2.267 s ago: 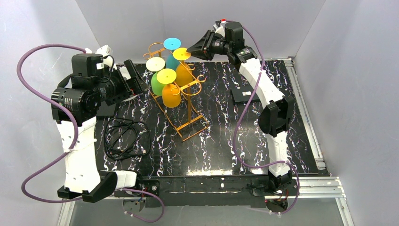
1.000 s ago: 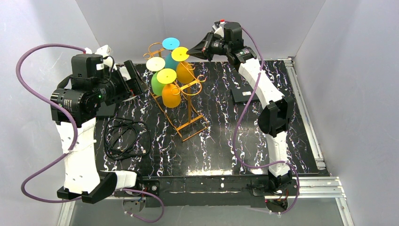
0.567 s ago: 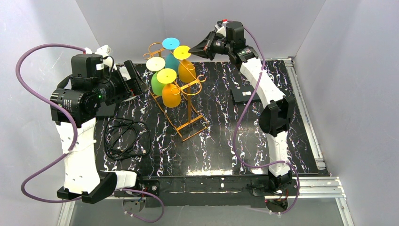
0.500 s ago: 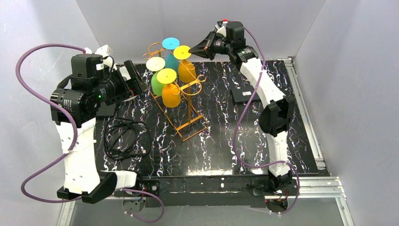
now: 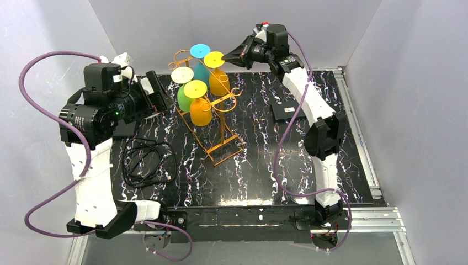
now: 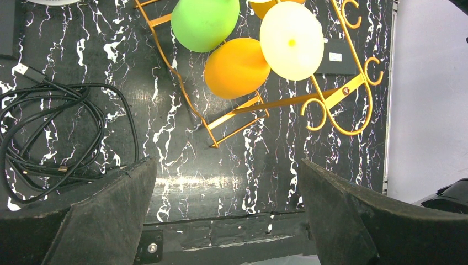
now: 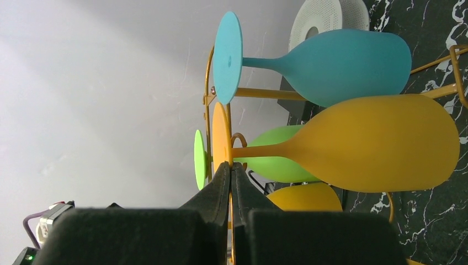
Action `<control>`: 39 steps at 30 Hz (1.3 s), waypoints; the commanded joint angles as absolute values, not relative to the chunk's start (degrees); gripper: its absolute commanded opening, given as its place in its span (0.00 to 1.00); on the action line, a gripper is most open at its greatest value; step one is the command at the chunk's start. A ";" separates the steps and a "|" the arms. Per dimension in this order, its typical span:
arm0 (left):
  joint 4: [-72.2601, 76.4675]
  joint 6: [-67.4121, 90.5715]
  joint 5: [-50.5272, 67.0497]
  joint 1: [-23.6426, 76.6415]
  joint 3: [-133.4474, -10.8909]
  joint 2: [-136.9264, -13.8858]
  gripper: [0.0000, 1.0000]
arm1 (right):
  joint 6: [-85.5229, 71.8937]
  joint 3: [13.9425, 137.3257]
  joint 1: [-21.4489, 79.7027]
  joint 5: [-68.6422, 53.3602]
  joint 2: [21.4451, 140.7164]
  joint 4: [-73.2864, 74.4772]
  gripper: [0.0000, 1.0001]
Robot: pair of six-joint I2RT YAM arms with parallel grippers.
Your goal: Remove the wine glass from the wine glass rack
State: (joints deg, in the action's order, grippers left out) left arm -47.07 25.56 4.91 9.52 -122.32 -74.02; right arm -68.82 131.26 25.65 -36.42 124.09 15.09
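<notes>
The orange-gold wire wine glass rack stands at the back middle of the table with several coloured glasses hanging bowl-down. My right gripper is shut on the rim of the yellow foot of the orange wine glass at the rack's back right. In the right wrist view the fingers pinch that foot edge-on, and the orange bowl points away. Whether the foot still rests on the rail is unclear. My left gripper is open left of the rack and holds nothing.
On the rack also hang a teal glass, a green one and another orange one. A coiled black cable lies at front left. A flat black box sits at right. A white spool stands left of the rack.
My right gripper has drawn slightly up and toward the back wall, carrying the glass's yellow foot with it. The left arm has not moved.
</notes>
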 commanded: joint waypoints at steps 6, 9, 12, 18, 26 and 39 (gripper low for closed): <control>-49.45 25.03 4.75 9.66 -123.66 -73.04 1.00 | -70.03 131.98 24.53 -36.66 119.41 10.37 0.01; -49.56 24.95 4.75 9.67 -123.66 -72.86 1.00 | -69.92 131.61 24.19 -36.57 119.14 10.28 0.01; -49.66 24.88 4.75 9.62 -123.74 -72.75 1.00 | -69.66 131.13 23.64 -36.50 118.80 10.33 0.01; -50.08 24.54 5.01 9.66 -124.10 -72.62 1.00 | -68.58 129.49 21.61 -36.04 117.01 11.17 0.01; -50.18 24.26 6.91 9.65 -125.82 -73.14 1.00 | -67.50 122.59 17.27 -35.26 110.85 12.69 0.01; -50.00 27.11 17.56 9.76 -128.56 -75.23 1.00 | -64.52 109.03 12.31 -33.81 96.36 20.88 0.01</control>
State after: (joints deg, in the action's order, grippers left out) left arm -48.42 25.82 11.57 9.52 -126.34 -74.46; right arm -66.24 112.25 13.37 -34.17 102.13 19.22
